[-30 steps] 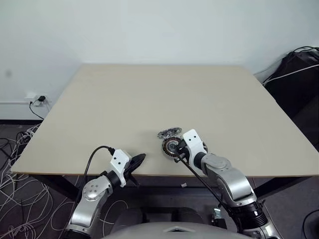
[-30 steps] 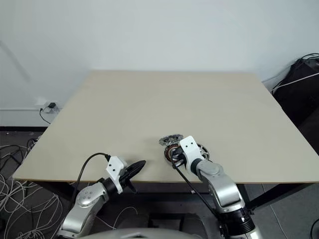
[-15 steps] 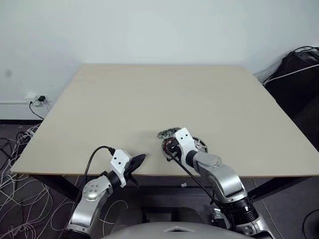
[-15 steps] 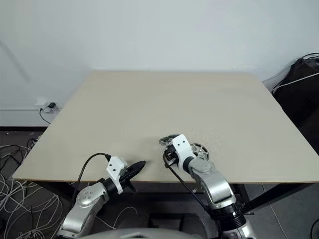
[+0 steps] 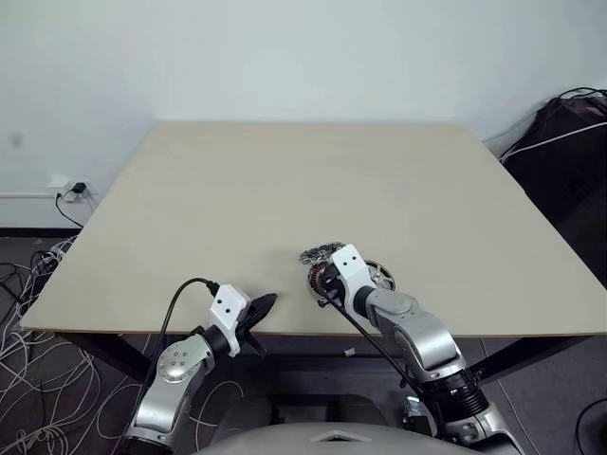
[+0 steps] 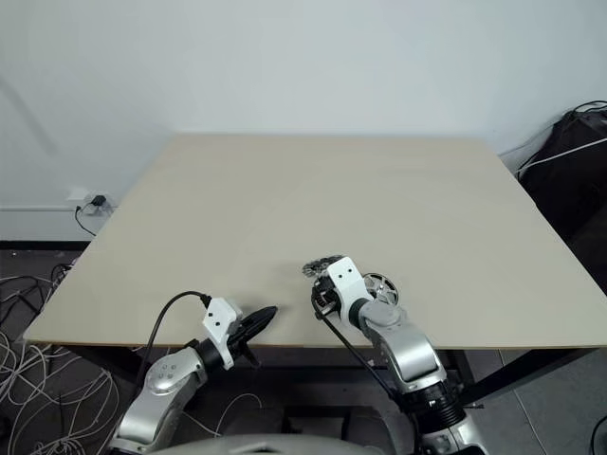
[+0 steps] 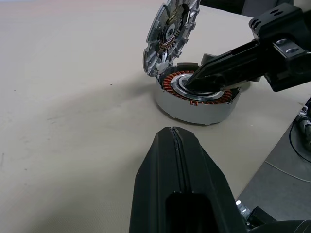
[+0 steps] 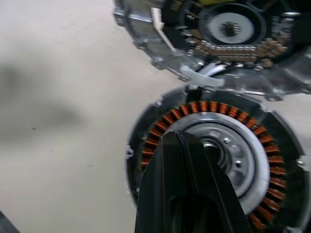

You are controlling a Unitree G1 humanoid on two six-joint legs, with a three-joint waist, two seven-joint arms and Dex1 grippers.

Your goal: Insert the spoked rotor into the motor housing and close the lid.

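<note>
The motor housing [image 7: 197, 101], a round disc with a copper-brown ring of windings, lies near the table's front edge. Its lid [image 7: 170, 34], a silver cover with cut-outs, stands tilted open at the housing's far side. My right gripper [image 7: 194, 86] is shut, and its tip rests in the housing's silver centre [image 8: 228, 150]. The spoked rotor [image 5: 377, 276], black-rimmed with silver spokes, lies flat on the table just right of the housing, beside my right wrist. To the left, at the table's front edge, my left gripper [image 5: 264, 303] is shut on nothing and points towards the housing.
The beige table [image 5: 285, 180] stretches bare behind the parts. Its front edge runs right under both grippers. Loose cables [image 5: 28, 332] lie on the floor at the left, and a black bag [image 5: 569, 142] sits at the back right.
My right wrist has shifted a little to the left, uncovering the spoked rotor beside it. The left gripper, housing and lid have stayed in place.
</note>
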